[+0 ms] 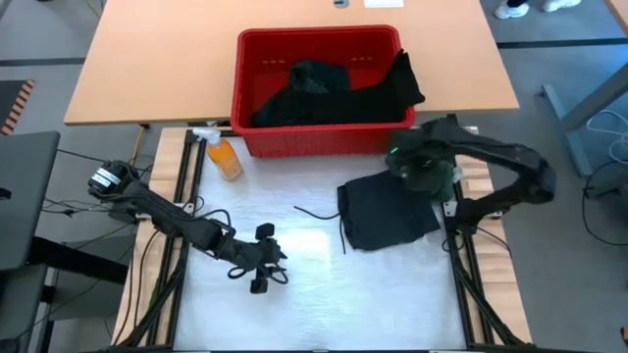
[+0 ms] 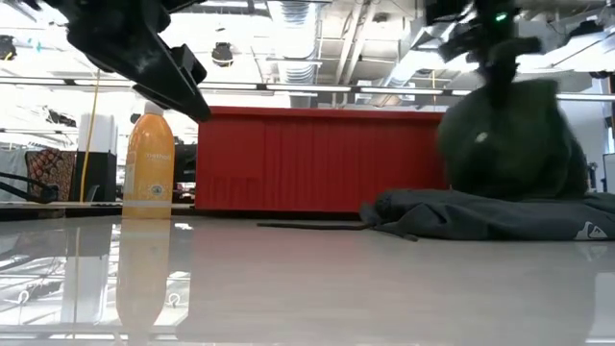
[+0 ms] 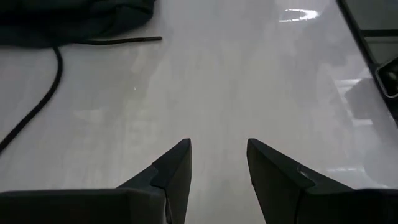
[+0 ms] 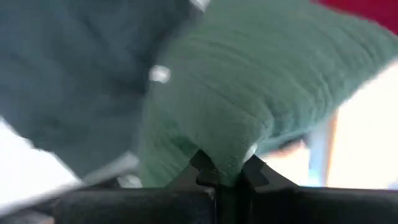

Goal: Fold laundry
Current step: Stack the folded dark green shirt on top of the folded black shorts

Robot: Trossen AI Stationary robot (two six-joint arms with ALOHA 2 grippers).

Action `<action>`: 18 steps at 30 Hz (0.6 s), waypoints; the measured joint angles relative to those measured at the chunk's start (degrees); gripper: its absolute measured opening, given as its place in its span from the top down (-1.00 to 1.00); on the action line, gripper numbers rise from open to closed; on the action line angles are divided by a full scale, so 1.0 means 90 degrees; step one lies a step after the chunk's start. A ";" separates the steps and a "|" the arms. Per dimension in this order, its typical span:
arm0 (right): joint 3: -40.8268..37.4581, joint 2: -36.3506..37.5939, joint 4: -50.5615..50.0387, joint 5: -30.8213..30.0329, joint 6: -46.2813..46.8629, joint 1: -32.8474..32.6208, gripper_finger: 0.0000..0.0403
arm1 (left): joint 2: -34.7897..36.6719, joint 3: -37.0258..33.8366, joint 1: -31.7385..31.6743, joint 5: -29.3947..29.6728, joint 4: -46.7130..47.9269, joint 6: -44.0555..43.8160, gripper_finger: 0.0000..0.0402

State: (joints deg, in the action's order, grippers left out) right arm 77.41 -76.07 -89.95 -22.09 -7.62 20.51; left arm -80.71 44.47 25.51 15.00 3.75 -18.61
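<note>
Right hand [image 4: 224, 171] pinched shut on green shirt [image 4: 261, 106], lifted beside red basket [image 1: 319, 93] for spreading. Black drawstring piece [image 1: 388, 216] flat below basket. Left hand [image 3: 217, 180] half-spread, empty, waiting.

"What stands along the far edge of the desk [image 1: 324, 304]?"

"A red basket [image 1: 324, 137], about the middle of that edge."

"Anything beside it?"

"An orange bottle [image 1: 224, 157] with a white top, just off the basket's left end, near the far left corner. From table height it stands upright."
</note>
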 joint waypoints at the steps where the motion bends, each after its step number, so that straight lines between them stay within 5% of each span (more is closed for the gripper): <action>1: 0.0053 -0.0194 0.0080 -0.0026 0.0030 -0.0239 0.83 | 0.0000 0.0000 -0.0032 0.0002 -0.0007 0.0000 0.28; 18: 0.1928 -0.3944 0.0511 0.0828 0.2012 -0.3264 0.78 | 0.0000 0.0000 -0.0111 0.0088 -0.0078 -0.0058 0.28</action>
State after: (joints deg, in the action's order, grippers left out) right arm 94.76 -111.56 -85.35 -14.64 10.49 -8.87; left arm -80.71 44.47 24.51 15.79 3.05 -19.14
